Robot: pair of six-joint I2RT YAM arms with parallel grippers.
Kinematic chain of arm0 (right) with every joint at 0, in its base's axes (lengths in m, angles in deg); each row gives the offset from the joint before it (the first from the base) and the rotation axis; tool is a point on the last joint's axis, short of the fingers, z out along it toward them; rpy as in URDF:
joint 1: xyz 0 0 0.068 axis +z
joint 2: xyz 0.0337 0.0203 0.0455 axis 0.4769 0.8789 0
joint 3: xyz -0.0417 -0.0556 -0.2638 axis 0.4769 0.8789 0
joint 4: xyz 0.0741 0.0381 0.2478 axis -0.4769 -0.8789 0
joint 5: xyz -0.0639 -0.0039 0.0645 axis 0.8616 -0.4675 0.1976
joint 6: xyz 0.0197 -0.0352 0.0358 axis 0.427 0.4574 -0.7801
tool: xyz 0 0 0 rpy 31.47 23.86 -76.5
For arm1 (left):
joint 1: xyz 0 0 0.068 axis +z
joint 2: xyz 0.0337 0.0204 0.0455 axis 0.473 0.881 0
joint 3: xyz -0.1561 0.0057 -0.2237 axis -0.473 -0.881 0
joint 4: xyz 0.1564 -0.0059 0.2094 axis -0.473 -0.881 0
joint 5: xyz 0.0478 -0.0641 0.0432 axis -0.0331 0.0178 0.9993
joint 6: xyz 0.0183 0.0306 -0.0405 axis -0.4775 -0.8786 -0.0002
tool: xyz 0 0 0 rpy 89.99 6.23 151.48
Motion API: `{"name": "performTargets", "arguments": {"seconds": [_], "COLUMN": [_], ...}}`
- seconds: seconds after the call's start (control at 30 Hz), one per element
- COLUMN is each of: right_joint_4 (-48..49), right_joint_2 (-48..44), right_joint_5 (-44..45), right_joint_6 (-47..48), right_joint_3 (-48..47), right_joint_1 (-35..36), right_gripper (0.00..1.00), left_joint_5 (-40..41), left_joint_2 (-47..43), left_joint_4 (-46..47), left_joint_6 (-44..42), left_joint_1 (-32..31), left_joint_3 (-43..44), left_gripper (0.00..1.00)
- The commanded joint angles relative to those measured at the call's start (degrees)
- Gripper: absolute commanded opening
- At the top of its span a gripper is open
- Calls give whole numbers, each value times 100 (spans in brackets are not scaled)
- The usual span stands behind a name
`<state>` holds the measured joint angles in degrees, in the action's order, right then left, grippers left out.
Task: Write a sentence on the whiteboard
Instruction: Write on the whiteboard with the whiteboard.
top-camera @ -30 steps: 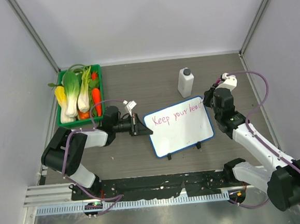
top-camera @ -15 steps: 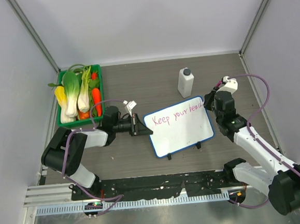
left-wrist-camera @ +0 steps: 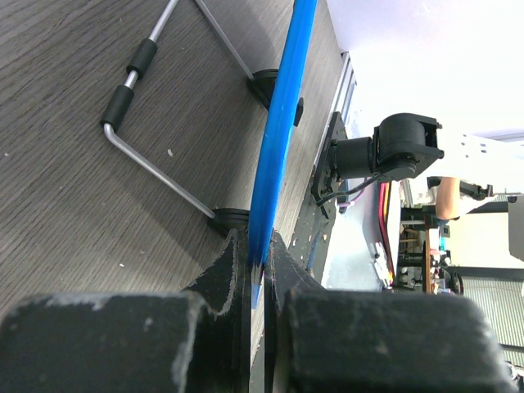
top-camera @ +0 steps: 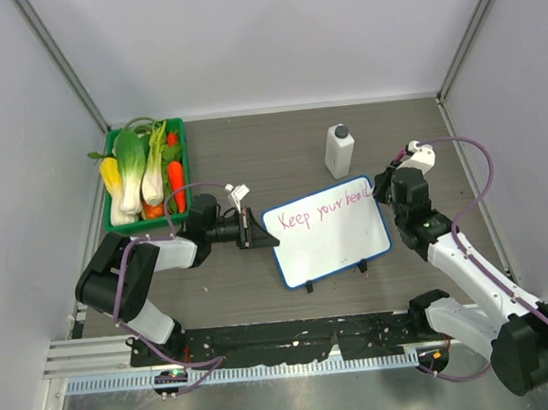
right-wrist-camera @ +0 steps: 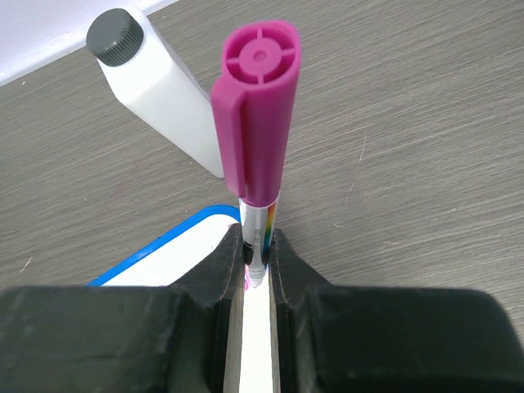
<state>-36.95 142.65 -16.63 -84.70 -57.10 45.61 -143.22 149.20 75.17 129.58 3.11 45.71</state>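
Whiteboard (top-camera: pixel 329 234), blue-rimmed, stands tilted on its small black feet at centre of the dark wood-grain table (top-camera: pixel 270 148), btwn the two arms. Sentence (top-camera: pixel 324 209) so far, in pink-red cursive along the top edge, reads "Keep your head". Left gripper (top-camera: pixel 250 232) reaches in from the left w/ jaws pinched shut on the board's left rim. Left wrist view shows the blue edge running up from btwn the jaws, w/ the wire stand (left-wrist-camera: pixel 155 172) on the table beside it. Right gripper (top-camera: pixel 379 185) sits at the board's upper right corner, jaws clamped on a marker (right-wrist-camera: pixel 255 123), magenta cap end facing the wrist camera. Tip points down at the board's corner; contact itself is hidden by the jaws. White bottle (top-camera: pixel 339 151) w/ dark cap stands just beyond the top edge, not touching. Green basket (top-camera: pixel 115 134) of veg sits far left.
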Motion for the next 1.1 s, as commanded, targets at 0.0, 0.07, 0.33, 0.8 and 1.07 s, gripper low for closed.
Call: {"name": "performTargets", "arguments": {"seconds": [0.0,0.07,0.33,0.8,1.07], "right_joint_4": [-52,-61,-158,-193,-26], "right_joint_2": [-88,-123,-475,-879,-888], "right_joint_5": [247,291,423,-113,-763], "right_joint_6": [-43,-26,44,238,361], "right_joint_3": [-70,-131,-316,-167,-105], "right_joint_1": [-16,-16,-16,-16,-25], "right_gripper": [1,1,1,1,2], "left_joint_5": [184,184,193,210,236], "left_joint_2": [126,135,126,56,47], "left_joint_4": [-552,-552,-543,-622,-640], "left_joint_6": [-261,-270,-270,-288,-279], "left_joint_1": [-133,-133,-133,-133,-133], "left_joint_3": [-62,-62,-71,-62,-62], "left_gripper": [0,0,0,0,0]}}
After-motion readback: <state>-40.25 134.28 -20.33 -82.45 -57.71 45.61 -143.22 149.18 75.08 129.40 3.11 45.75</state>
